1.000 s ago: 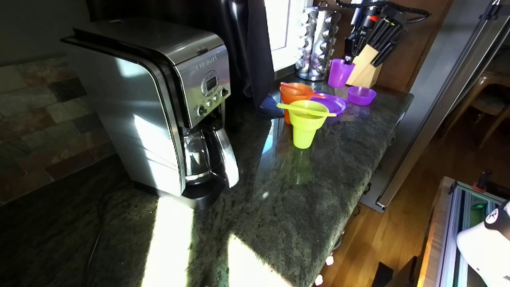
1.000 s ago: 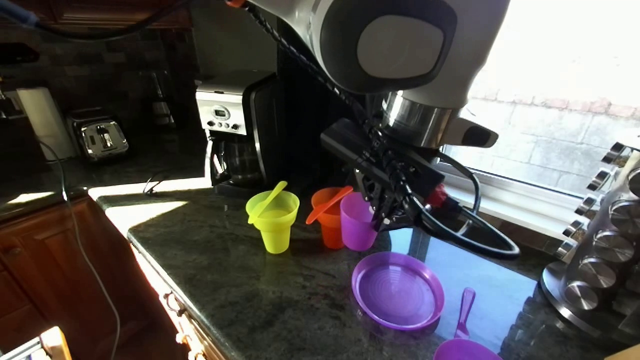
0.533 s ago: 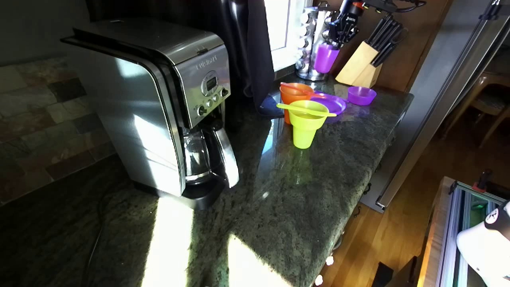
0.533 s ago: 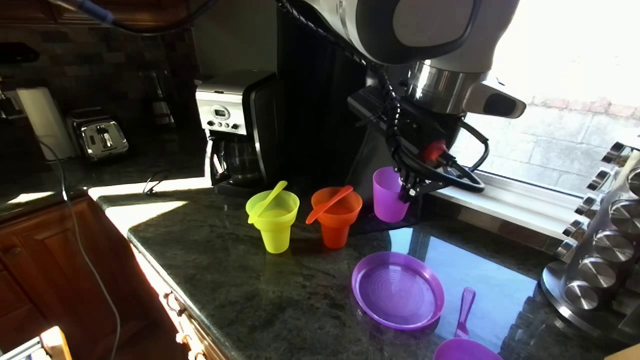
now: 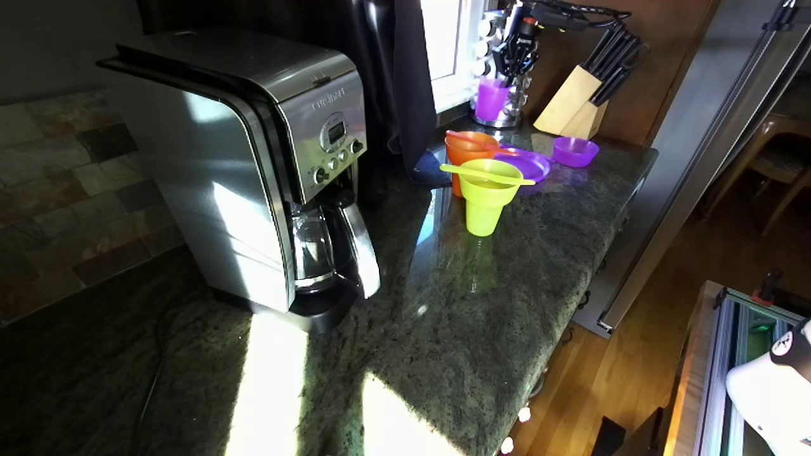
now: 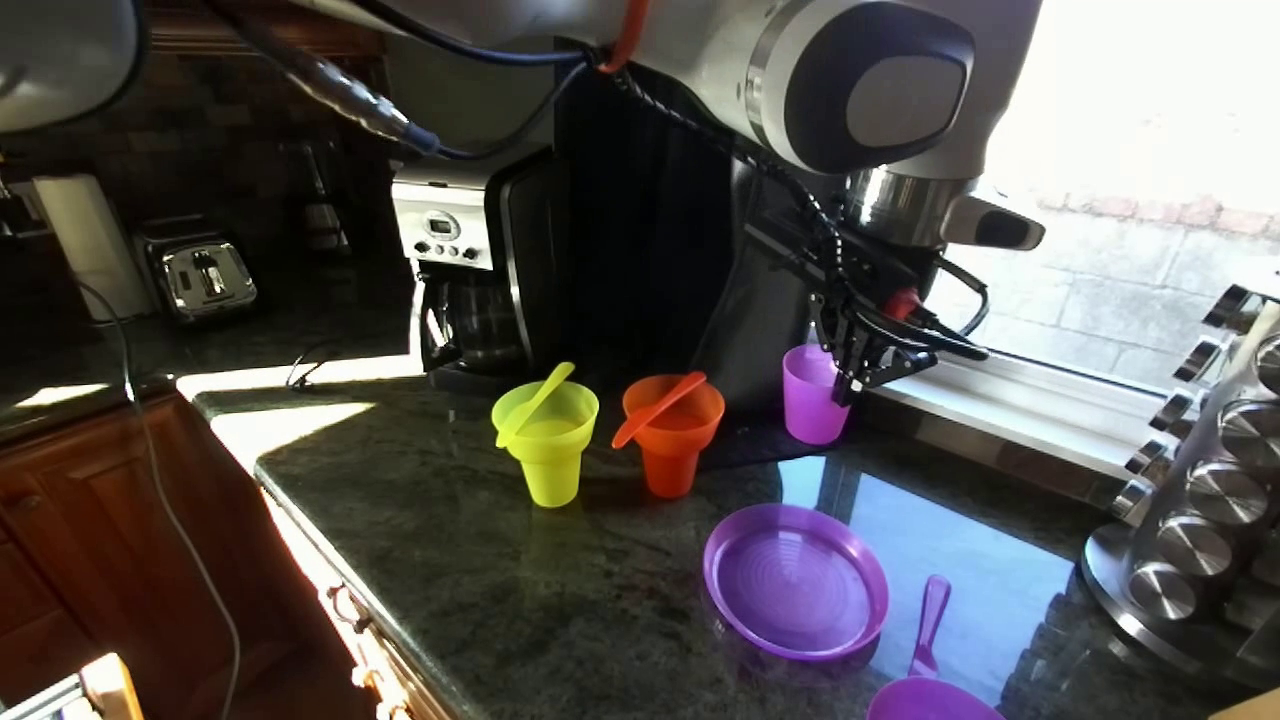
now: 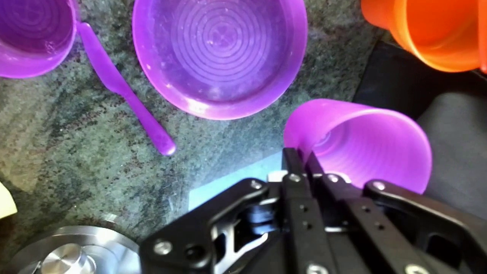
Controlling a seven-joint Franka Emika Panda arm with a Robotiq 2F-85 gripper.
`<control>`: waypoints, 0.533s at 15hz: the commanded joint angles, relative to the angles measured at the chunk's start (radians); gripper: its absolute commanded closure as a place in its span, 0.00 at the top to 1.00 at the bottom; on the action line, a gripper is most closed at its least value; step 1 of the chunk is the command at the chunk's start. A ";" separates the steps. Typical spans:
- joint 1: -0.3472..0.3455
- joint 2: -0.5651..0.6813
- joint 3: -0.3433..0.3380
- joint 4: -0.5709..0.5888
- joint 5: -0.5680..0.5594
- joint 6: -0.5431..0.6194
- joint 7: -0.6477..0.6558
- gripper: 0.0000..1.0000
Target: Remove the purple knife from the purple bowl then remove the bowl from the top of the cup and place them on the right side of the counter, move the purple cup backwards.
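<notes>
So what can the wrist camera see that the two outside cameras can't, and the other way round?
Only the wrist view looks right down inside the purple cup to its bottom, and gives a clear look at the blade of the purple knife.

Only the exterior views show the lime-green cup, the coffee maker and the window; an exterior view also has the toaster.

All share the gripper on the purple cup, the purple plate, the purple bowl and the orange cup.
</notes>
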 commanded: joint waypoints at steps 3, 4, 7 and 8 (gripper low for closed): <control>-0.003 0.166 0.044 0.162 -0.078 -0.058 -0.024 0.01; -0.003 0.186 0.050 0.175 -0.090 -0.056 -0.032 0.01; -0.011 0.236 0.068 0.208 -0.095 -0.048 -0.043 0.01; -0.013 0.251 0.072 0.220 -0.096 -0.048 -0.050 0.01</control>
